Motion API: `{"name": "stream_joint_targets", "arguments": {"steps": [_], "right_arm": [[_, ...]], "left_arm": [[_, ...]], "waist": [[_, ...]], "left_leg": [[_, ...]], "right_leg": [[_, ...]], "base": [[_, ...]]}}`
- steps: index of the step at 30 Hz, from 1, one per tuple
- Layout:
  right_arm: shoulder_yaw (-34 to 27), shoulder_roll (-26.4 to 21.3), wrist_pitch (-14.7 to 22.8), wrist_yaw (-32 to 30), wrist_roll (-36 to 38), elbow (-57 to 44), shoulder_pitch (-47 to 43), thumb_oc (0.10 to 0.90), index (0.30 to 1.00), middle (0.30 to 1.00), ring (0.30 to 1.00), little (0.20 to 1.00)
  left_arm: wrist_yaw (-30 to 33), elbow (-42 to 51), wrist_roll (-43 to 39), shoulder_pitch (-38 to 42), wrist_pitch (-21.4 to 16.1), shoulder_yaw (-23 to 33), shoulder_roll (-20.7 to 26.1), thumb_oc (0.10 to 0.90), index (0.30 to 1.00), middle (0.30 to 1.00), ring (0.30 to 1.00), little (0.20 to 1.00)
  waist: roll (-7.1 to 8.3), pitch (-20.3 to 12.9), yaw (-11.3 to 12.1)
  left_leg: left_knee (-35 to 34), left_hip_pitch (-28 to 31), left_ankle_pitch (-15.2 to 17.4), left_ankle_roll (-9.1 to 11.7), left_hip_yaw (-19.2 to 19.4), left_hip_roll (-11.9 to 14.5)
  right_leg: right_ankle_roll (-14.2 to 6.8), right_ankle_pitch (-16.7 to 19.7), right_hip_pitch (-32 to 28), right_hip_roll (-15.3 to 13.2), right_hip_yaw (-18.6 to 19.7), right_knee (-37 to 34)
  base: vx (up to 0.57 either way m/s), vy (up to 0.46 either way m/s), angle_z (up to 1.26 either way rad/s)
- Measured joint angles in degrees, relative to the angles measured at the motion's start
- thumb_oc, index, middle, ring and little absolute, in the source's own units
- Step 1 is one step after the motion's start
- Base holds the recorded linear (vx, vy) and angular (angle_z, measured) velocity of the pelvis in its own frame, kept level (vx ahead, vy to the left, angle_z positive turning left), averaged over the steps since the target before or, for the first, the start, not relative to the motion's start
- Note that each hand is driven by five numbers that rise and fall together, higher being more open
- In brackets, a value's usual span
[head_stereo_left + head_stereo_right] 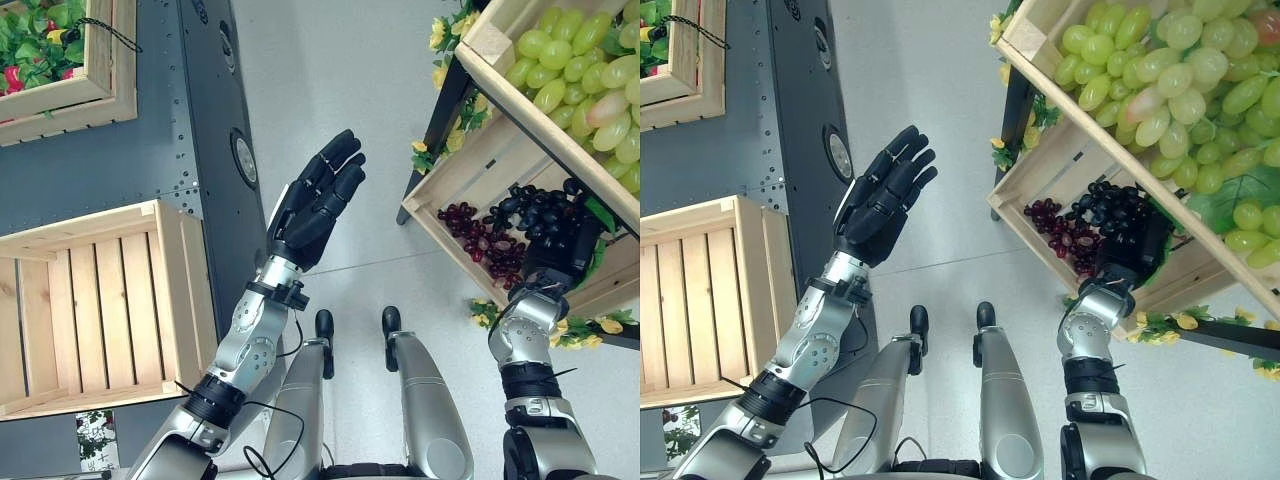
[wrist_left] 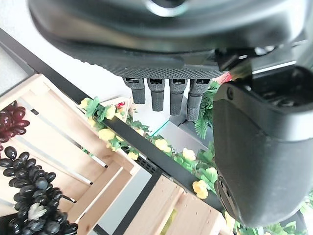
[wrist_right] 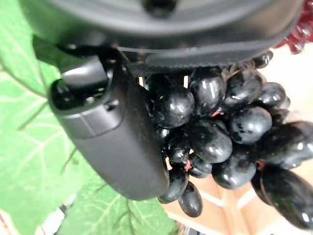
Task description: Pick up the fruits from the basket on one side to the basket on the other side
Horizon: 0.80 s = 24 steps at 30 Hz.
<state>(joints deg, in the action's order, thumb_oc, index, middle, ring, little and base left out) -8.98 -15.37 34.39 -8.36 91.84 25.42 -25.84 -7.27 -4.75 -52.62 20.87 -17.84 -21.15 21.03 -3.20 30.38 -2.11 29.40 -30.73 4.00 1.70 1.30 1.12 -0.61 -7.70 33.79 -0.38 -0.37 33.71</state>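
Left eye view: your left hand (image 1: 318, 200) is raised over the floor between the two sides, fingers straight and together, holding nothing. Your right hand (image 1: 562, 252) reaches into the lower crate (image 1: 470, 170) on your right, at the black grapes (image 1: 540, 208). One dark red grape bunch (image 1: 485, 238) lies just beside them in the same crate. The crate above (image 1: 500, 45) holds green grapes (image 1: 585, 75). One empty wooden crate (image 1: 100, 300) sits on your left, and a second crate with greenery (image 1: 60, 55) farther up.

Right eye view: same layout. You count three grape sorts on the right: green, black, red.

Left wrist view: fingers (image 2: 161, 93) extended, clear of everything; the black grapes (image 2: 29, 196) lie well apart.

Right wrist view: your thumb (image 3: 115, 132) presses against the black bunch (image 3: 215, 127), with a green leaf (image 3: 29, 147) behind. You cannot tell whether the fingers are closed round it.
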Motion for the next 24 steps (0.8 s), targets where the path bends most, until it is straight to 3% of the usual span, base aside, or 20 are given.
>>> {"name": "stream_joint_targets", "arguments": {"steps": [1,2,9,16,20,24], "right_arm": [[0.02,-0.73,-0.20,-0.94,-2.00,1.93,-0.26,0.400,0.300,0.300,0.300,0.300],[0.02,-1.53,-0.64,-1.98,-3.17,3.68,-0.64,0.800,0.900,0.900,0.900,0.900],[1.10,-7.39,-8.14,-5.83,-15.43,14.77,-1.46,0.800,0.900,0.900,0.900,0.900],[2.17,-9.39,-12.45,-7.76,-17.99,15.44,-1.71,0.800,0.900,0.900,0.900,0.900],[3.56,-9.71,-13.07,-15.26,-24.80,15.38,-3.21,0.800,0.900,0.900,0.900,0.900],[3.63,-10.38,-12.99,-25.59,-37.85,12.85,-4.36,0.800,0.900,0.900,0.900,0.900]], "left_arm": [[0.00,0.00,0.00,0.06,0.01,0.00,0.06,0.800,0.900,0.900,0.900,0.900],[0.00,0.00,0.00,0.16,0.01,0.02,0.07,0.800,0.900,0.900,0.900,0.900],[0.02,0.00,0.02,1.92,0.74,-0.09,0.41,0.800,0.900,0.900,0.900,0.900],[0.02,0.00,0.01,3.64,1.50,-0.66,2.09,0.800,0.900,0.900,0.900,0.900],[0.01,0.01,0.01,3.95,2.29,-1.06,2.15,0.800,0.900,0.900,0.900,0.900],[0.07,0.18,0.04,3.99,2.40,-1.11,2.16,0.800,0.900,0.900,0.900,0.900]], "waist": [[0.00,0.00,0.02],[0.00,0.00,0.05],[0.14,0.10,0.52],[0.18,0.12,0.66],[0.20,0.13,0.81],[0.21,0.14,1.16]], "left_leg": [[0.07,-0.09,0.02,0.02,-0.09,-0.05],[0.09,-0.27,0.08,0.05,-0.14,-0.09],[0.32,-1.53,0.12,0.09,-0.61,-0.20],[0.30,-1.97,0.12,0.08,-0.97,-0.27],[0.20,-2.24,0.10,0.05,-1.16,-0.28],[0.06,-2.61,0.00,-0.25,-1.15,-0.38]], "right_leg": [[-0.01,0.00,0.01,-0.06,-0.08,-0.01],[-0.03,0.01,0.14,-0.10,-0.11,-0.02],[-0.11,0.05,1.06,-0.20,-0.53,0.17],[-0.12,0.05,1.28,-0.26,-0.87,-0.02],[-0.33,0.18,1.31,-0.34,-1.17,-0.45],[-0.64,0.37,1.66,-0.42,-1.15,-0.71]], "base": [[0.00,0.000,0.00],[0.00,0.000,0.00],[0.00,-0.015,0.01],[0.00,-0.006,0.01],[0.00,0.000,0.00],[0.00,0.010,0.00]]}}
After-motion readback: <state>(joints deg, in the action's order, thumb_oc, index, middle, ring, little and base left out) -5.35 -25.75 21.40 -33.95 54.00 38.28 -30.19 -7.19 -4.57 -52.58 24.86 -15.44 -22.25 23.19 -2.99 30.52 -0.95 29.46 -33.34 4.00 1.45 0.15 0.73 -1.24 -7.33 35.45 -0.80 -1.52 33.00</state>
